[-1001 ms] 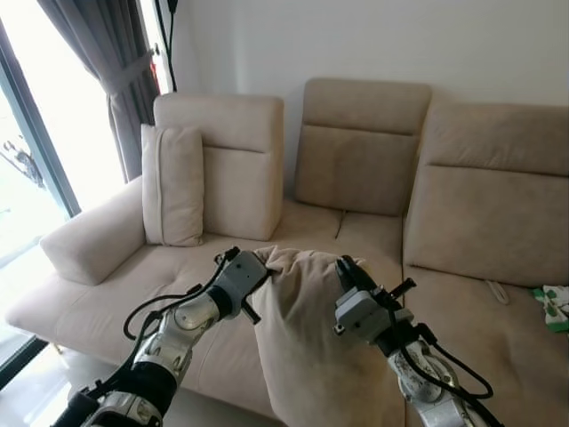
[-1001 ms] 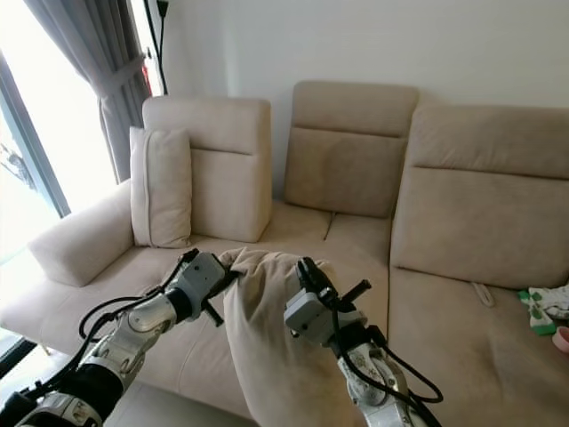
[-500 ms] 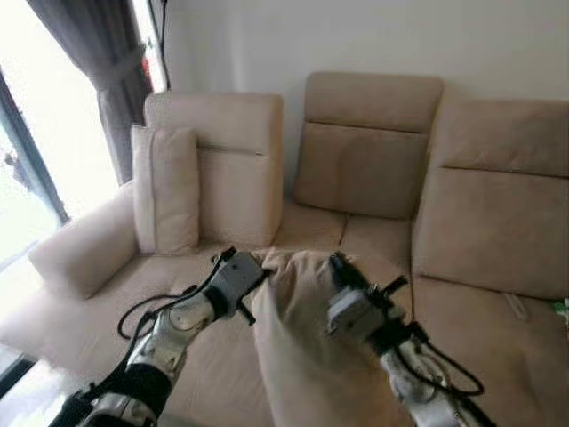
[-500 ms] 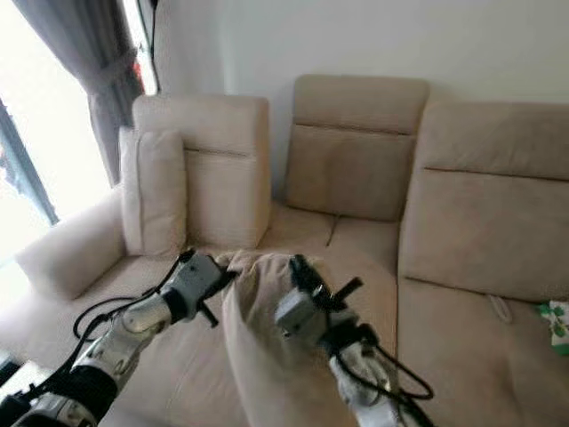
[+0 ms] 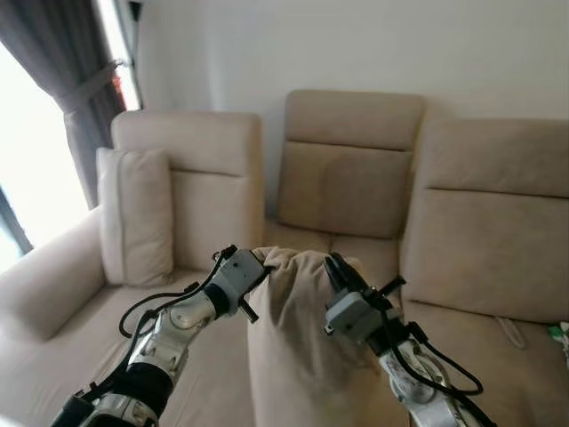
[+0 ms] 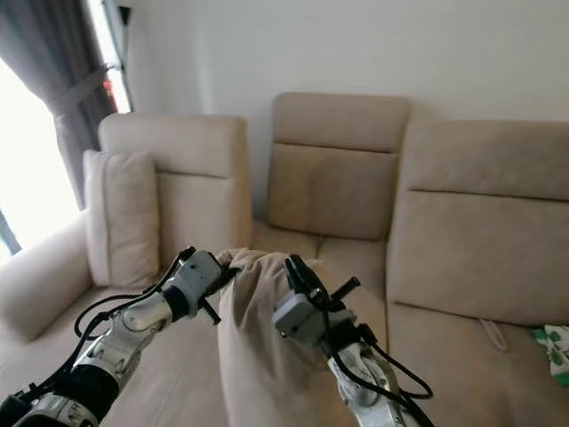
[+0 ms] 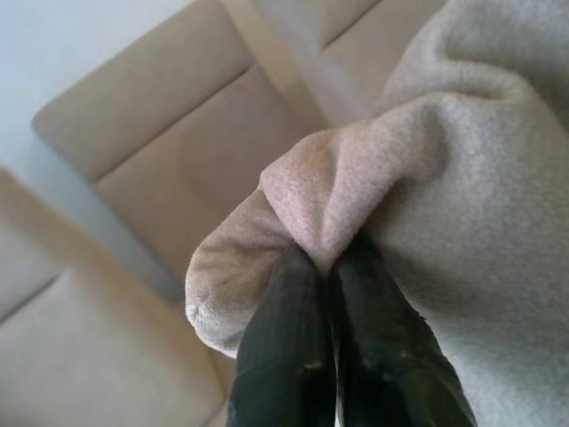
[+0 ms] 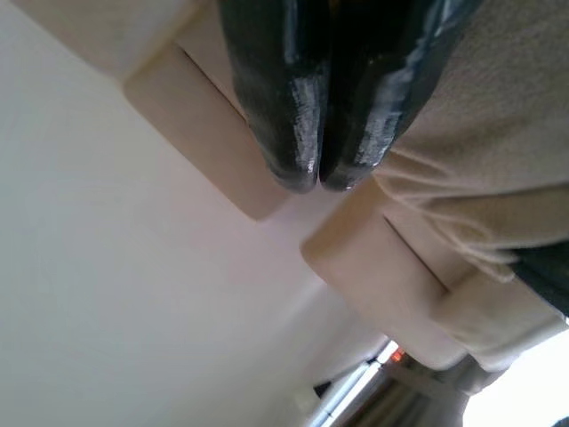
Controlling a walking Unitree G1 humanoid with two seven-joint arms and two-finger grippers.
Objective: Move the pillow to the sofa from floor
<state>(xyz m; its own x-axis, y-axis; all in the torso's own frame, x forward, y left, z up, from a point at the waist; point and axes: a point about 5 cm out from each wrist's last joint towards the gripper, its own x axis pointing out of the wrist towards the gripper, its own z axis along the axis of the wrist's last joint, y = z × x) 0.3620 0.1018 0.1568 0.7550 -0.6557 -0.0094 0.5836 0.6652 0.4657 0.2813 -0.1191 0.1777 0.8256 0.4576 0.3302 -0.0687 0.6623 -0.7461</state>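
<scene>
1. The left gripper holds one beige pillow (image 5: 298, 347) by its upper edge; it hangs in front of the beige sofa (image 5: 356, 178), above the seat cushions.
2. Left gripper (image 5: 260, 265): fingers pressed together on the pillow's upper left corner. The left wrist view shows both black fingers (image 7: 284, 356) closed side by side, with a fold of fuzzy fabric pinched between their tips.
3. Right gripper (image 5: 334, 267): at the pillow's upper right part, fingers pointing up and back toward the sofa. In the right wrist view the glossy fingertips (image 8: 284, 133) meet with no gap; pillow fabric lies against one side of them. No cloth is clamped between them.
4. Head views add what the wrist views lack: a second cushion (image 5: 135, 216) standing upright against the sofa's left backrest, a grey curtain (image 5: 67, 80) by the bright window at left, and a small green-and-white object (image 6: 556, 351) on the seat at far right.
5. Right wrist view also shows the wall above the backrests.
</scene>
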